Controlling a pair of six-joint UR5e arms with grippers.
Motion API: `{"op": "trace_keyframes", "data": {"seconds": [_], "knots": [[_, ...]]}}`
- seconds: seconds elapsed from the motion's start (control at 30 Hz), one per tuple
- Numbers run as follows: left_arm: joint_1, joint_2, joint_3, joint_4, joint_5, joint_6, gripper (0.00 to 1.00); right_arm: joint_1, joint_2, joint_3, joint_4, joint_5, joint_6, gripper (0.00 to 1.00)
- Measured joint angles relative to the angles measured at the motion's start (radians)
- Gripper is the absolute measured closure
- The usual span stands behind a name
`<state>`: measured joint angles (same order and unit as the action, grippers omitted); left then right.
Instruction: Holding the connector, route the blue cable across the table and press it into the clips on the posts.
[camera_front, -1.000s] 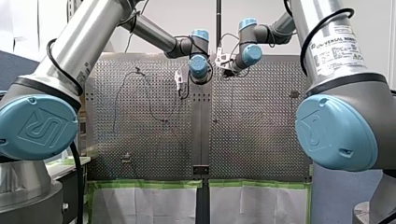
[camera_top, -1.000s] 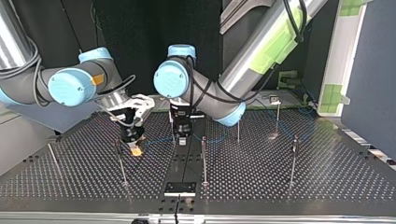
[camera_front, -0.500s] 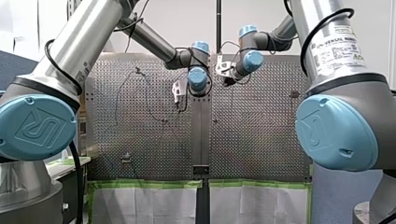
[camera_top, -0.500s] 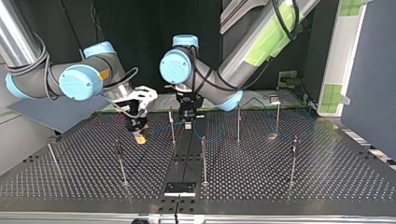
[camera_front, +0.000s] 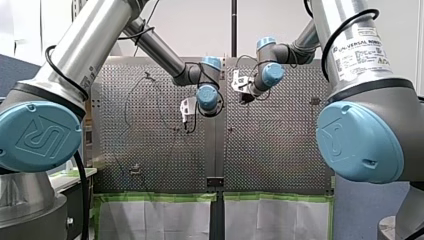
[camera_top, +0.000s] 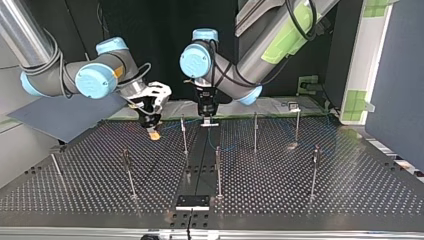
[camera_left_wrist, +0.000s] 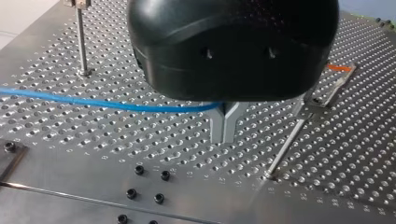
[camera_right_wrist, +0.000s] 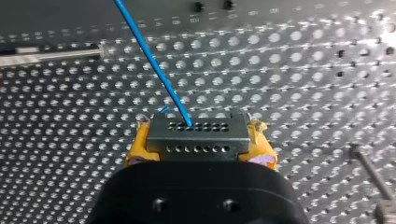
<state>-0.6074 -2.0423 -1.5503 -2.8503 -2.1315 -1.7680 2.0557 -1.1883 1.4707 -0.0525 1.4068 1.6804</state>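
Two grips: left hand on cable, right hand on connector; "UNIVERSAL ROBOTS" label.

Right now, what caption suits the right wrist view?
Right gripper, jaws shut on the connector, blue cable leading ahead.

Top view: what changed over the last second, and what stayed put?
Both grippers drew back toward the far edge of the perforated metal table, drifting toward the view's right: my right gripper, yellow pads shut on the grey multi-hole connector, and my left gripper, metal fingers shut on the thin blue cable. The slim metal posts stayed in place.
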Motion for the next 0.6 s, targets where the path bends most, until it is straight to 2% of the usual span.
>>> {"op": "trace_keyframes", "data": {"seconds": [0.4,0.5,0.6], "knots": [[0.010,-0.007,-0.056,0.111,0.042,0.001,1.00,-0.001,0.001,0.123,-0.120,0.001,-0.013,1.00],[0.010,-0.021,-0.060,0.129,0.060,0.001,1.00,-0.002,0.001,0.154,-0.150,0.002,-0.009,1.00],[0.008,-0.045,-0.061,0.149,0.085,0.000,1.00,-0.001,0.002,0.186,-0.183,0.002,0.006,1.00]]}}
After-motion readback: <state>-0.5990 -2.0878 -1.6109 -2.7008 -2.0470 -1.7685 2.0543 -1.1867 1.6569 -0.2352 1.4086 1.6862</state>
